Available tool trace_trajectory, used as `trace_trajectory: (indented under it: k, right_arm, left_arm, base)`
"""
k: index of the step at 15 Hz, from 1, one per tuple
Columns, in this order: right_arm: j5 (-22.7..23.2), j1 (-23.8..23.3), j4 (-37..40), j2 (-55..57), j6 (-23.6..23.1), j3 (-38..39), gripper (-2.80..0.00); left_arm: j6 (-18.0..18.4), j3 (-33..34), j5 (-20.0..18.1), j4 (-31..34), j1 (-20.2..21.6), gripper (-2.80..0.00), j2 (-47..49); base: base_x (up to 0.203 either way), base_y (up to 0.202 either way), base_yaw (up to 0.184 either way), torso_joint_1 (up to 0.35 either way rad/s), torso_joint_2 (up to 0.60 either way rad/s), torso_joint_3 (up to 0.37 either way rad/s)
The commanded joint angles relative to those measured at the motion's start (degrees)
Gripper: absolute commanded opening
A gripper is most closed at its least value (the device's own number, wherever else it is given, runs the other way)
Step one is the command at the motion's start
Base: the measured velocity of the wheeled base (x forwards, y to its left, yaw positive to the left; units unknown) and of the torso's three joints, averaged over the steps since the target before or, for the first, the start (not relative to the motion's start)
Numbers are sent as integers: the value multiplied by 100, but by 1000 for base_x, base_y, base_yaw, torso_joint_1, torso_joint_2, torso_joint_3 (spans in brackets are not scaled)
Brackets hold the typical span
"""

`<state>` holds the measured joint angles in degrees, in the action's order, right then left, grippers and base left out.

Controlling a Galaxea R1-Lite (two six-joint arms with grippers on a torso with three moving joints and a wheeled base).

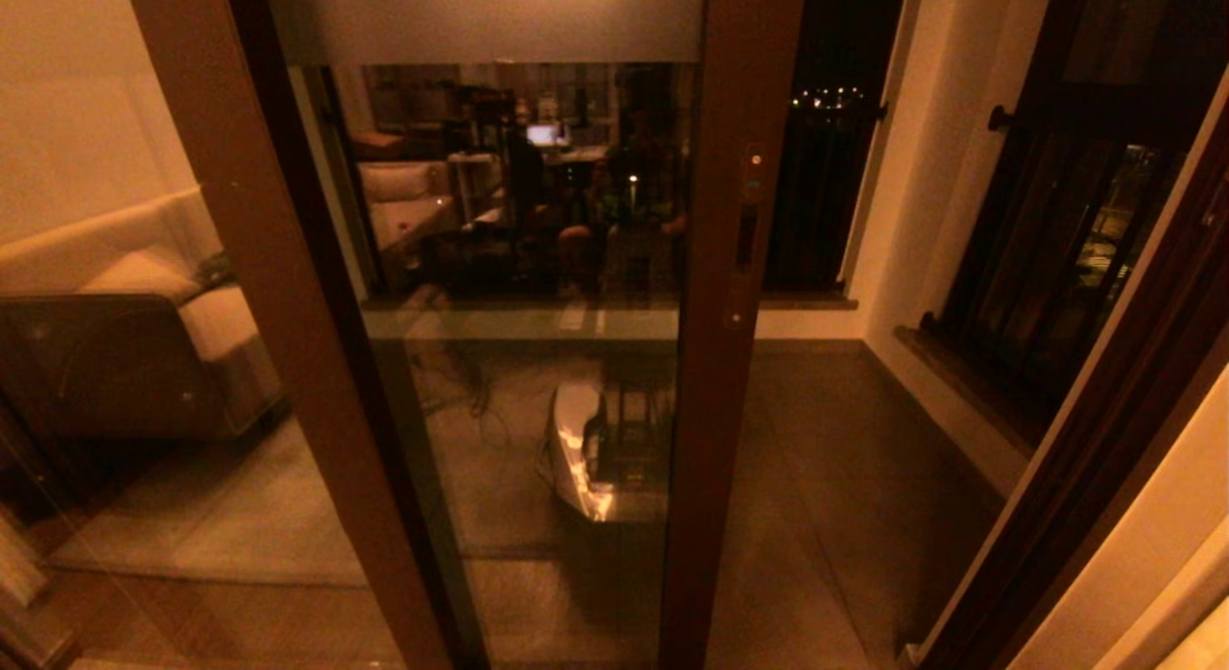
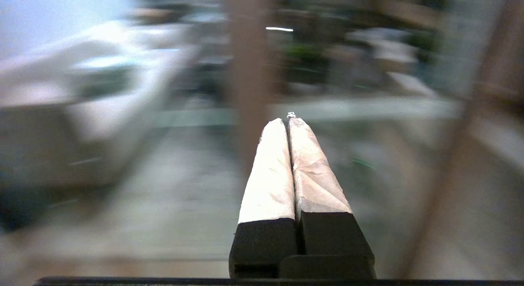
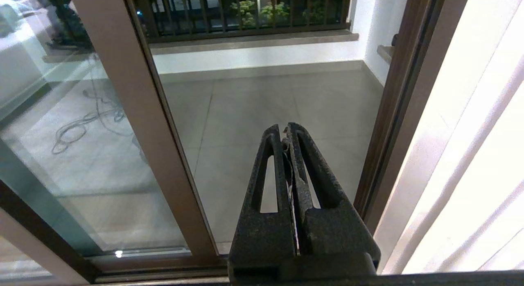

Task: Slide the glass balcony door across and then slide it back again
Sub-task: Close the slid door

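The glass balcony door (image 1: 538,267) fills the middle of the head view, with a frosted band along its top. Its brown stile (image 1: 730,363) carries a narrow dark handle slot (image 1: 747,238) and small screws. It stands partly slid aside, leaving a gap to the right of the stile. Neither gripper shows in the head view. My left gripper (image 2: 288,120) is shut and empty, its taped fingers (image 2: 270,171) pressed together before a blurred brown upright (image 2: 249,73). My right gripper (image 3: 285,128) is shut and empty, low in the gap, to the right of the door stile (image 3: 135,114).
A second brown-framed glass panel (image 1: 278,315) overlaps the door on the left, with a sofa (image 1: 144,296) beyond it. The tiled balcony floor (image 1: 826,459) lies past the gap. On the right are the door jamb (image 3: 389,114), a dark barred window (image 1: 1056,219) and a white wall (image 3: 470,155).
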<state>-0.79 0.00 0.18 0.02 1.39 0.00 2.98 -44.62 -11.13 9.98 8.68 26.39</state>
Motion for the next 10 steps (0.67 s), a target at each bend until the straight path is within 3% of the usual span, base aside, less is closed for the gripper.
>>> trace_trajectory:
  k: [1,4,7,10]
  right_arm:
    - [0,0,-1,6,1,0,-280]
    - [0,0,-1,6,1,0,-280]
    - [0,0,-1,6,1,0,-280]
    - [0,0,-1,6,1,0,-280]
  left_arm:
    - [-160,-220,-919,605,18,-280,-583]
    - [-360,-220,-1261,1081,-83,-280,-781]
    - [-683,-428,-1141,1325,-845,-280,-775]
    - [-650,-157,-915,1380,-830,-280,-1079]
  base:
    - [0,0,0,0,0,0]
    - [0,0,0,0,0,0]
    - [0,0,0,0,0,0]
    - [0,0,0,0,0,0]
